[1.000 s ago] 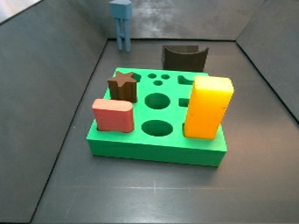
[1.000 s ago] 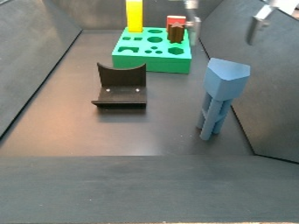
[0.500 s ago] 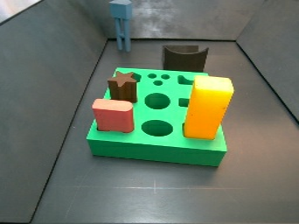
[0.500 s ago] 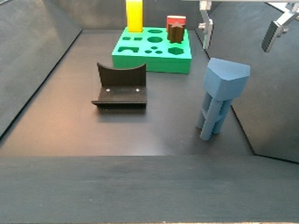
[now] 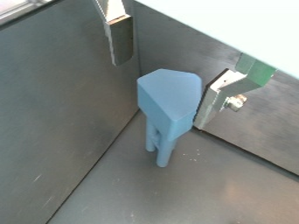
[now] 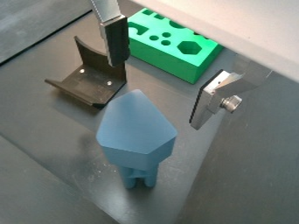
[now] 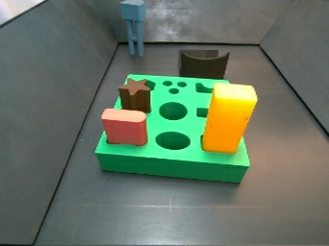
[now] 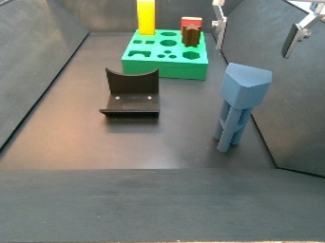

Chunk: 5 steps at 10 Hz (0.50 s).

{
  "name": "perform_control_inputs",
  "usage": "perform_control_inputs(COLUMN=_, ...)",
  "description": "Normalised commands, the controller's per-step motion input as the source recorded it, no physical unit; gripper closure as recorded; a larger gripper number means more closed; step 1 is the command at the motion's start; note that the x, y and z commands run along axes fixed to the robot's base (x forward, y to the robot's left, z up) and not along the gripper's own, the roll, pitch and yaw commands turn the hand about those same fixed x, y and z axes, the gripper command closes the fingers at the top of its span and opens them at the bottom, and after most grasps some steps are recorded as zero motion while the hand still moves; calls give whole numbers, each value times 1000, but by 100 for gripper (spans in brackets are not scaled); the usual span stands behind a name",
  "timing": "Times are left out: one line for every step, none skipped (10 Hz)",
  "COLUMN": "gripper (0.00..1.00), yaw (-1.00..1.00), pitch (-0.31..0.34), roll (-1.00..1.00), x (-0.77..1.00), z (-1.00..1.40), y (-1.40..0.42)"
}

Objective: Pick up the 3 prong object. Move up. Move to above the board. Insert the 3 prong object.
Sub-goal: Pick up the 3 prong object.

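Since half a second ago the gripper (image 8: 260, 24) has barely shifted in the side view that shows it, its two silver fingers sitting a touch differently at the top edge, while every block stays where it was. It hangs above the 3 prong object (image 8: 238, 104), a tall, slender light-blue plastic piece standing upright on its narrow legs on the dark floor, close to the grey wall. The fingers are spread wide and hold nothing: in both wrist views one silver plate (image 5: 115, 35) and its partner (image 5: 225, 94) are well apart, touching nothing. Standing by the far fixed camera, I see the blue piece (image 7: 131, 23) small at about 11 o'clock, well apart from the board (image 7: 176, 141), a large flat bright-green rectangular block with round and shaped holes in its top. On the board stand a tall orange-yellow block (image 7: 229, 116) at 3 o'clock, a squat red block (image 7: 123, 126) at 8 o'clock and a brown star-shaped block (image 7: 135, 92) at 10 o'clock. A dark brown arch-shaped block (image 8: 131, 92) sits on the floor behind the board (image 8: 165, 53), to the right of the blue piece, touching neither; a wrist view shows it (image 6: 87, 75) just beside the board's green corner (image 6: 176, 48).
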Motion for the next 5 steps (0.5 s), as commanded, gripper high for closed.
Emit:
perform_control_inputs(gripper=0, yaw=-343, pitch=-196, roll=-67, x=189, z=-34, y=131)
perform_control_inputs(gripper=0, yaw=-323, pitch=-171, roll=-43, x=217, z=-146, y=114)
perform_control_inputs(gripper=0, yaw=-317, pitch=-180, roll=-24, x=163, z=-263, y=86)
perform_control_inputs(gripper=0, yaw=-286, pitch=-136, roll=-4, x=134, z=-260, y=120)
perform_control_inputs(gripper=0, yaw=-223, pitch=-76, roll=0, x=46, z=-191, y=120)
